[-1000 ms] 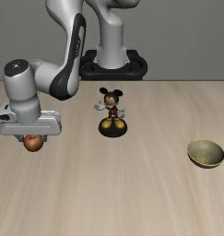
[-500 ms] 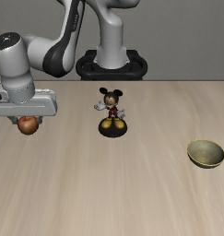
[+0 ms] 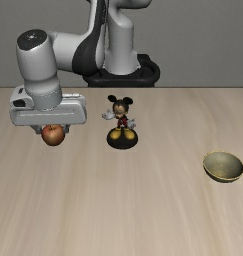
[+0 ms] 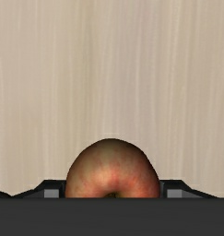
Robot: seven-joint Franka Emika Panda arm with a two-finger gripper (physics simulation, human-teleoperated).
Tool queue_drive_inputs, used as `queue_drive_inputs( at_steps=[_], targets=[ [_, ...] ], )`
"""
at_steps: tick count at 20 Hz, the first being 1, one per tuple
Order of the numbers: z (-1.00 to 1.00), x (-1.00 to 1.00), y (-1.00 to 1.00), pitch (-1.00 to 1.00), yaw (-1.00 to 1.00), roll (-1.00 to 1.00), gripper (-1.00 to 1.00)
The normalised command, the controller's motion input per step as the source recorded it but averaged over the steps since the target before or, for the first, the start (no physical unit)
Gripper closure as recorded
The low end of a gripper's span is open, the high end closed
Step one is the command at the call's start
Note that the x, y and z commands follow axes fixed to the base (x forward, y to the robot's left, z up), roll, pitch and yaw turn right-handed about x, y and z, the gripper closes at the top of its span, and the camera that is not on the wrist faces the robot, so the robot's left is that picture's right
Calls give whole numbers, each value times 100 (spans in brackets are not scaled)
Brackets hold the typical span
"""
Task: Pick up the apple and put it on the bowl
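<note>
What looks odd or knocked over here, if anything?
Nothing is spilled or tipped. The Mickey Mouse figurine stands upright mid-table, the bowl sits upright and empty toward the exterior view's right, and the gripper holds the apple above the table. Only the toy figurine seems a stray.

The arm (image 3: 78, 50) reaches from its base toward the exterior view's left, forearm folded and wrist pointing straight down. The gripper (image 3: 53, 127) clasps the apple (image 4: 112, 171). Its fingers (image 4: 51, 190), mostly hidden, seem to press both sides.
</note>
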Motion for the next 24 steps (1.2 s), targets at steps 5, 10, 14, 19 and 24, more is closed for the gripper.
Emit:
queue_drive_inputs(
  at_steps=[5,10,14,19,24],
  targets=[
    [0,0,100,0,0,0,100],
    [0,0,100,0,0,0,100],
    [0,0,100,0,0,0,100],
    [0,0,100,0,0,0,100],
    [0,0,100,0,0,0,100]
  ],
)
